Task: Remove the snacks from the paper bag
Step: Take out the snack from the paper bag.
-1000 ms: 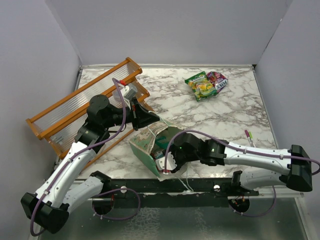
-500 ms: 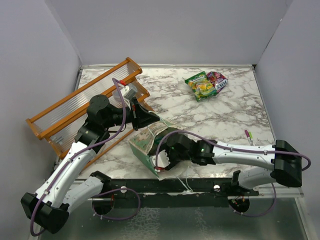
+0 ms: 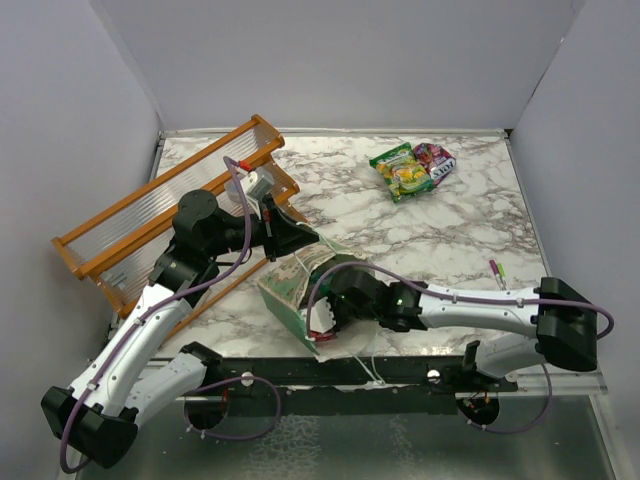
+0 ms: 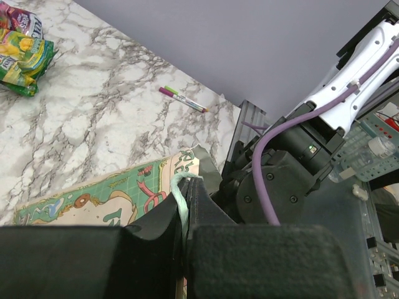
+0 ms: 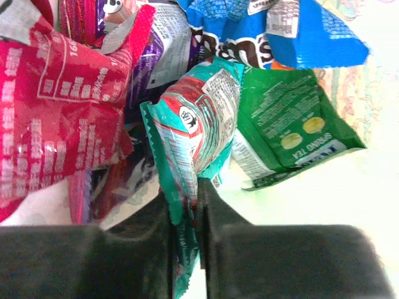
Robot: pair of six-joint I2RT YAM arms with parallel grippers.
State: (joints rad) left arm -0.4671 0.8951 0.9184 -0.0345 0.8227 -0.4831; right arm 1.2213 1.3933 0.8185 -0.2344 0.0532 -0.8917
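Observation:
The mint-green paper bag [image 3: 283, 292] lies on its side near the table's front edge, mouth toward the right arm. My left gripper [image 3: 297, 240] is shut on the bag's cord handle; the pale green cord [image 4: 179, 194] shows pinched between its jaws. My right gripper [image 3: 326, 312] reaches into the bag's mouth. In the right wrist view it [image 5: 187, 202] is shut on a teal packet [image 5: 199, 118], with red [image 5: 56, 124], purple [image 5: 163, 56], blue [image 5: 293, 31] and green [image 5: 293, 128] snacks around it. Two snacks, green [image 3: 402, 172] and purple [image 3: 437, 160], lie at the back of the table.
An orange wooden rack [image 3: 160, 212] lies slanted along the left side, behind the left arm. A pink-capped pen [image 3: 497, 272] rests near the right edge, above the right forearm. Grey walls close in the table on three sides.
My right gripper has pushed further left into the bag and closed its jaws on the teal packet. The left arm and the bag rim have stayed put.

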